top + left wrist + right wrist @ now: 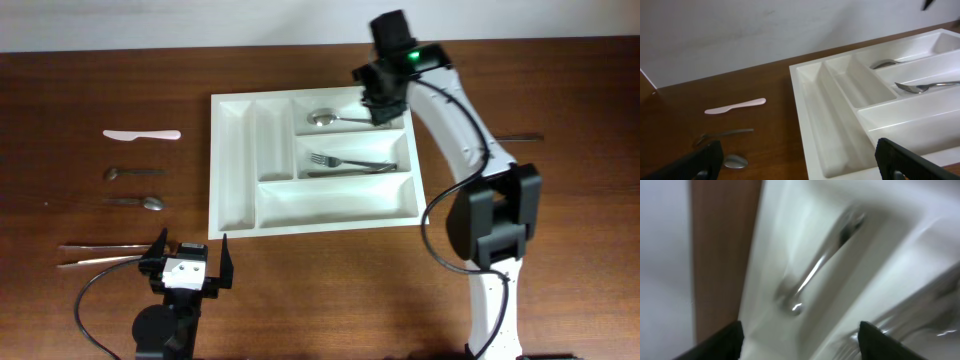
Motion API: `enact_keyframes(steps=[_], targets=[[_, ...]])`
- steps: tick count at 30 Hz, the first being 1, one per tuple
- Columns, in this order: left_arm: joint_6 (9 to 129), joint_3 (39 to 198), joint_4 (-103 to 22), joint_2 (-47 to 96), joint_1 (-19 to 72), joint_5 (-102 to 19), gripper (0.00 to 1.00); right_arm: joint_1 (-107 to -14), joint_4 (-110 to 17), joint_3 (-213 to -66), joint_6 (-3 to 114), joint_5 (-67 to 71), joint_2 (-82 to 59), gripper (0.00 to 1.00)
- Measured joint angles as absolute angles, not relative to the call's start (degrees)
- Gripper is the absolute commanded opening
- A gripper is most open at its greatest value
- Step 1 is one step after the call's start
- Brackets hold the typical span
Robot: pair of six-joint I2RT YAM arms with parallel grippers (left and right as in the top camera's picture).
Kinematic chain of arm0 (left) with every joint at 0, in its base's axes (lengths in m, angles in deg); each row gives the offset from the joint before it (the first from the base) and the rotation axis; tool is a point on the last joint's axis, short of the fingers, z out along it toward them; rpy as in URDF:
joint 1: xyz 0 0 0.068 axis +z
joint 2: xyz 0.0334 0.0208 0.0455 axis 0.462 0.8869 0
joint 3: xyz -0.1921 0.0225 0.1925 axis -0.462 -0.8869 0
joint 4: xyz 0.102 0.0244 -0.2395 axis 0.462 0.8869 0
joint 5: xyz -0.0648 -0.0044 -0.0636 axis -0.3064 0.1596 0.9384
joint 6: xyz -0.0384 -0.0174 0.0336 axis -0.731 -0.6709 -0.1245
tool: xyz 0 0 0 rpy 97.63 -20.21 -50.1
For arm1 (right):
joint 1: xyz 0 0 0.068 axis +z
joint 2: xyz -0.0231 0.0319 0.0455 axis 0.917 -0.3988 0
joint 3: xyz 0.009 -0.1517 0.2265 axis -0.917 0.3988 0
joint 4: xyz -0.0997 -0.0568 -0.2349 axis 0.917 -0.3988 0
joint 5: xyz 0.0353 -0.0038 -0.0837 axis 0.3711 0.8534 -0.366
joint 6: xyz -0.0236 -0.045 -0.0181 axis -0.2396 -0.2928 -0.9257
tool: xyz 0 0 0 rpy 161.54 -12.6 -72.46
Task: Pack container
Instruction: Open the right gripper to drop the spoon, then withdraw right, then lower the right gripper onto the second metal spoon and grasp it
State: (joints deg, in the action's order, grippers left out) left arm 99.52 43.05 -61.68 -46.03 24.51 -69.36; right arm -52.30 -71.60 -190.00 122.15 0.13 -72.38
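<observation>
The white cutlery tray (232, 150) lies mid-table, and shows in the left wrist view (807, 100) and the right wrist view (765, 280). A spoon (330, 118) lies in its top long compartment, blurred in the right wrist view (815, 265). A fork (345, 160) lies in the middle compartment, also seen in the left wrist view (925, 86). My right gripper (383, 108) hangs open just above the spoon's handle end, empty (800, 340). My left gripper (190, 262) is open and empty near the front edge, left of the tray (795, 160).
Left of the tray lie a pink plastic knife (142, 134), a small spoon (135, 172), a second spoon (138, 201) and metal tongs (100, 252). A dark utensil (520, 138) lies at the right, behind the right arm.
</observation>
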Motion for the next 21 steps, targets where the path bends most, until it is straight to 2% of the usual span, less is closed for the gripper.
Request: enact_keyframes(steps=[4, 8, 14, 21], targets=[[99.5, 43.0, -61.7, -46.0, 24.5, -69.4, 0.99, -59.5, -76.7, -190.0, 118.1, 0.1, -72.4, 0.85], [99.5, 43.0, -61.7, -46.0, 24.5, -69.4, 0.99, -67.6, -79.5, -190.0, 114.1, -0.2, -72.4, 0.99], [99.5, 43.0, -61.7, -46.0, 24.5, -69.4, 0.99, -75.0, -79.5, -190.0, 111.6, 1.7, -72.4, 0.99], [99.5, 43.0, -61.7, -46.0, 24.5, -69.4, 0.99, -77.3, -80.1, -190.0, 108.3, 1.8, -72.4, 0.99]])
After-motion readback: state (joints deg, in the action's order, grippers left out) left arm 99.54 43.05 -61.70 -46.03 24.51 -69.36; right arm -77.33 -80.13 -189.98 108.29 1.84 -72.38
